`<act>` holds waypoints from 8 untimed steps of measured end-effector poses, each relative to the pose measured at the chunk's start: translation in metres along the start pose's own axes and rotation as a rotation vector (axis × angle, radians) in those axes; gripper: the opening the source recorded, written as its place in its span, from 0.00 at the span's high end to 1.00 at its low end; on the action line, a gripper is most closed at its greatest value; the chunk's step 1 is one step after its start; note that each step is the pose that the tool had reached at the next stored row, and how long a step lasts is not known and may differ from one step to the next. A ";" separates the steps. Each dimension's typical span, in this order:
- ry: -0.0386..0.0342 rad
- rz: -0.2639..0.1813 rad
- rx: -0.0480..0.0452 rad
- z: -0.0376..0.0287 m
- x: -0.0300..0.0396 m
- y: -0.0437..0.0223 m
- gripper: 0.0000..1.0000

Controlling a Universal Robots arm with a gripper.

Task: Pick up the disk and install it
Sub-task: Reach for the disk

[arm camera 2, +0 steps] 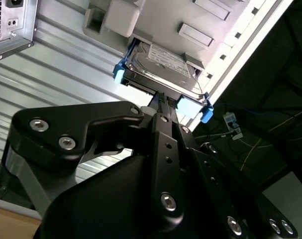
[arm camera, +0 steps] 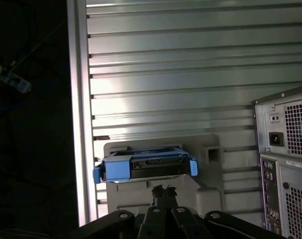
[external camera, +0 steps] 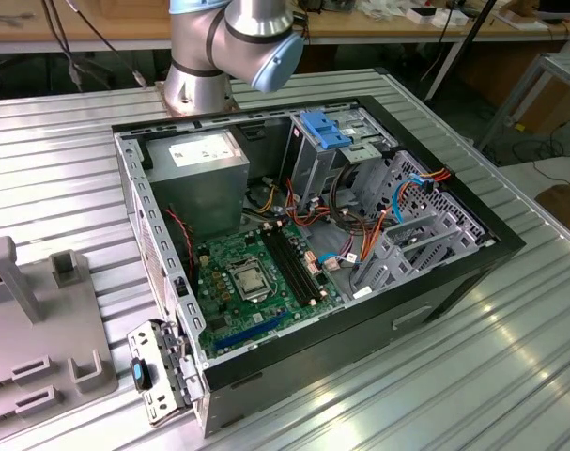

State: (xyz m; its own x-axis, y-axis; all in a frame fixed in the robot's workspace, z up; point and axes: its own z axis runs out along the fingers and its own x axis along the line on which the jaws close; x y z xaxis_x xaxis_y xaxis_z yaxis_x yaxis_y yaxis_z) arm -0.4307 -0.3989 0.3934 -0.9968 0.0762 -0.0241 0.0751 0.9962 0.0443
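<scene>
Gripper looks clenched, nothing between its fingers, tips right at the near edge of the disk (touching or just short, can't tell). Disk stands upright in a grey holder straight ahead of the tips, connector end facing the tool, so I judge its long axis runs away in line with the fingers. Farther off in the exterior view, the open computer case sits mid-frame on the ribbed metal table, holder at lower left.
</scene>
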 end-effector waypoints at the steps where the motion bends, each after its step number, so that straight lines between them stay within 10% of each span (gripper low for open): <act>1: 0.0000 0.000 0.0000 0.0000 0.0014 -0.0001 0.89; 8: 0.0000 0.000 0.0000 -0.0004 0.0155 -0.0012 0.89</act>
State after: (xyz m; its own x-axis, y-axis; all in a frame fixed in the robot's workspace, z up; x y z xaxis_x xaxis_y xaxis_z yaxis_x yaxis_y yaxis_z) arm -0.4462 -0.3990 0.3934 -0.9968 0.0762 -0.0241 0.0751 0.9962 0.0443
